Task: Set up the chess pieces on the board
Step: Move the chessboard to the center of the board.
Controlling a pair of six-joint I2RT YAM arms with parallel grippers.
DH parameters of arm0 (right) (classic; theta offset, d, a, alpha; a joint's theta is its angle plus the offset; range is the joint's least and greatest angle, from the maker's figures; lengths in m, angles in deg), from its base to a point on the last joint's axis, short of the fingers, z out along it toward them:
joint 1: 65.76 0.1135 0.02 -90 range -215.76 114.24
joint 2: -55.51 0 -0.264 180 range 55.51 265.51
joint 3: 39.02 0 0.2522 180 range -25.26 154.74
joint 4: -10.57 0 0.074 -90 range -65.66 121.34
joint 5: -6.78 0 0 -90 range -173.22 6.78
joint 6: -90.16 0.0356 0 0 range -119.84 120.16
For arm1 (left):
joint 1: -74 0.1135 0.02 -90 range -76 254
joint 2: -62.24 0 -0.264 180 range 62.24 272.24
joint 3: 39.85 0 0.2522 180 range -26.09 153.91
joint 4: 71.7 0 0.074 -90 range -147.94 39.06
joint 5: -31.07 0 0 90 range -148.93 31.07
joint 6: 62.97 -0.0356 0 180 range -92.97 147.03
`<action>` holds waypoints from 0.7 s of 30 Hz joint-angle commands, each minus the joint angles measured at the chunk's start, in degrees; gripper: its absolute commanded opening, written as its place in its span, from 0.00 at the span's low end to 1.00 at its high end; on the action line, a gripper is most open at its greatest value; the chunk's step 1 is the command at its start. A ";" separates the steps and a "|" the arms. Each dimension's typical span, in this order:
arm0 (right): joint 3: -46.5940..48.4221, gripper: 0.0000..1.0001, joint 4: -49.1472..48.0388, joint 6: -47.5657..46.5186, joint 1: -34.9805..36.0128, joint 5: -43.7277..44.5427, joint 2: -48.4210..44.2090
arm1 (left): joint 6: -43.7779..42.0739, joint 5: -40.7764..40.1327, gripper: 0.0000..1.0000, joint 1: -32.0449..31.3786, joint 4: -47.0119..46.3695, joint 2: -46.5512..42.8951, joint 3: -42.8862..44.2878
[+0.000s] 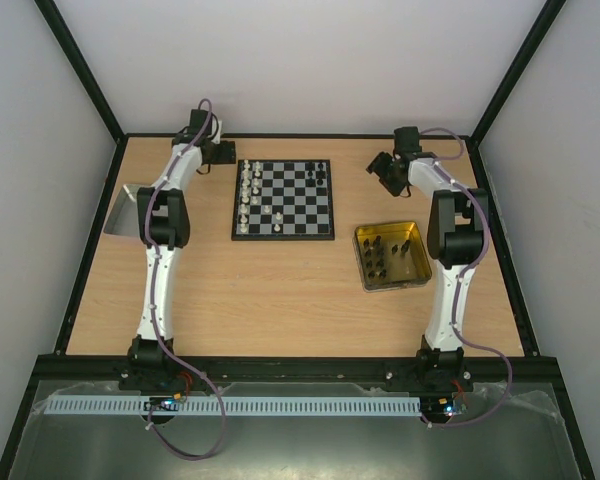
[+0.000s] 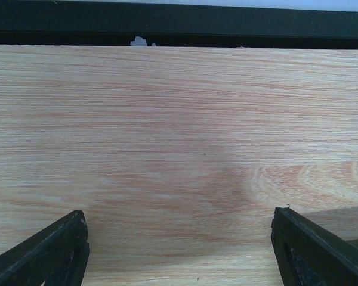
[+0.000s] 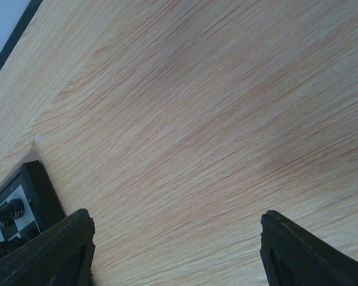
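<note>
Gaping left gripper (image 2: 179, 214), right gripper (image 3: 176, 215) — both empty

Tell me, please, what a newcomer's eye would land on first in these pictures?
The board sits mid-table toward the far edge, white pieces crowded along its left side. Right of it, a yellow tray holds dark pieces. The left arm and right arm flank the board, jaws open over the table.

The table (image 1: 280, 300) is pale wood-grain, smooth and matt. The board (image 1: 283, 237) has a dark, slightly glossy frame. The yellow-tinted tray (image 1: 361, 262) shines like metal – so does the silver tray (image 1: 120, 218). The left gripper (image 2: 179, 244) has fingers (image 2: 51, 250) of matt black plastic.
</note>
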 commanded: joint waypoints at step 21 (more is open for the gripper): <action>5.21 0.72 1.68 0.64 0.78 -2.11 3.03 | -0.64 3.56 0.82 -1.33 4.07 1.81 0.50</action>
